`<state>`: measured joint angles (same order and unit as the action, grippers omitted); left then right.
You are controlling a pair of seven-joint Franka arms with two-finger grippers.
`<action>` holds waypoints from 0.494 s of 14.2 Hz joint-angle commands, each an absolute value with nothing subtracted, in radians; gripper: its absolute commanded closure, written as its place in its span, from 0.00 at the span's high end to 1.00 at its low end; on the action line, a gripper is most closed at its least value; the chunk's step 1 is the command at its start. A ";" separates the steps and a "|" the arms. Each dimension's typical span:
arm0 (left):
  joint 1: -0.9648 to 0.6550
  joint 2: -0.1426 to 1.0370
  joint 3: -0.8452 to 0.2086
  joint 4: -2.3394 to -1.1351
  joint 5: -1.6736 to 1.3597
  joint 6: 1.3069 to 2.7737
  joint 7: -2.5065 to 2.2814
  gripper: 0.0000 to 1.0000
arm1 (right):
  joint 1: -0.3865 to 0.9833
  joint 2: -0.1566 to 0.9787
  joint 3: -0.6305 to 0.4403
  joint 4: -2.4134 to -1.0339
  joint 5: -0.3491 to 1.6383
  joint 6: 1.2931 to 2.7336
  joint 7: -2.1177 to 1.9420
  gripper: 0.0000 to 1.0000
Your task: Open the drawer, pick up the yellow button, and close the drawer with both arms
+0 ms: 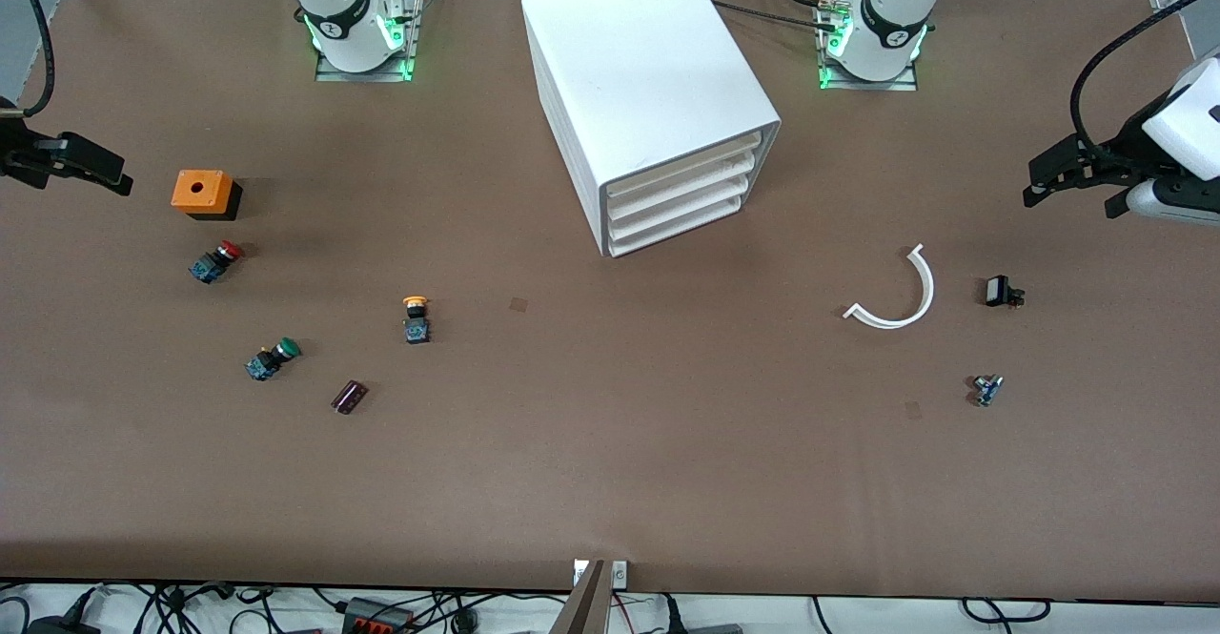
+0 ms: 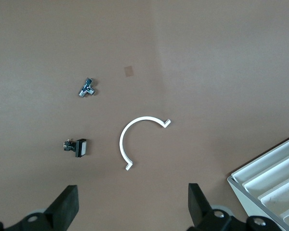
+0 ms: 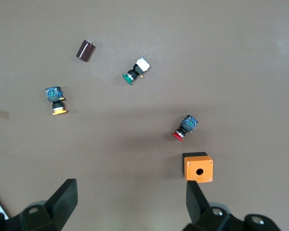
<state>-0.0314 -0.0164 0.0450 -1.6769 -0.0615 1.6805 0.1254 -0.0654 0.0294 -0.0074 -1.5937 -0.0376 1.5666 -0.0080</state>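
Observation:
The white cabinet [image 1: 639, 71] stands between the arm bases, also in the left wrist view [image 2: 272, 180]. Its top drawer [image 1: 688, 170] sits flush with the three below it. The yellow-capped button [image 1: 416, 317] lies on the table toward the right arm's end, nearer to the front camera than the cabinet, also in the right wrist view [image 3: 56, 100]. My left gripper [image 1: 1072, 197] is open and empty, up over the table's left-arm end [image 2: 133, 207]. My right gripper [image 1: 105, 174] is open and empty, over the right-arm end beside an orange box [image 3: 131, 204].
An orange box [image 1: 202, 193], red-capped button [image 1: 215, 261], green-capped button [image 1: 273, 358] and dark cylinder [image 1: 349, 397] lie near the yellow one. A white curved strip [image 1: 896, 293], a small black part [image 1: 1001, 292] and a metal part [image 1: 987, 390] lie toward the left arm's end.

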 commanded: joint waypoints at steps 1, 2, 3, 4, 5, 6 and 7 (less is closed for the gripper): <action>-0.035 0.002 0.046 -1.640 -0.052 1.654 0.138 1.00 | -0.083 -0.046 0.008 -1.692 -0.038 1.627 -0.009 1.00; -0.035 0.002 0.046 -1.638 -0.052 1.654 0.138 1.00 | -0.083 -0.054 0.008 -1.704 -0.038 1.638 -0.015 1.00; -0.035 0.000 0.046 -1.640 -0.052 1.654 0.140 1.00 | -0.083 -0.054 0.008 -1.703 -0.038 1.641 -0.020 1.00; -0.035 0.000 0.046 -1.638 -0.052 1.654 0.138 1.00 | -0.083 -0.052 0.008 -1.703 -0.038 1.641 -0.020 1.00; -0.035 0.000 0.046 -1.640 -0.052 1.654 0.140 1.00 | -0.083 -0.051 0.008 -1.700 -0.038 1.641 -0.020 1.00; -0.035 0.000 0.046 -1.640 -0.052 1.654 0.138 1.00 | -0.083 -0.046 0.008 -1.697 -0.037 1.643 -0.020 1.00; -0.035 0.000 0.046 -1.640 -0.052 1.654 0.138 1.00 | -0.083 -0.045 0.008 -1.695 -0.035 1.641 -0.020 1.00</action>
<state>-0.0314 -0.0152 0.0450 -1.6737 -0.0615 1.6781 0.1254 -0.0654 -0.0229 -0.0074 -1.6682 -0.0376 1.6237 -0.0082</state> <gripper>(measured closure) 0.000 0.000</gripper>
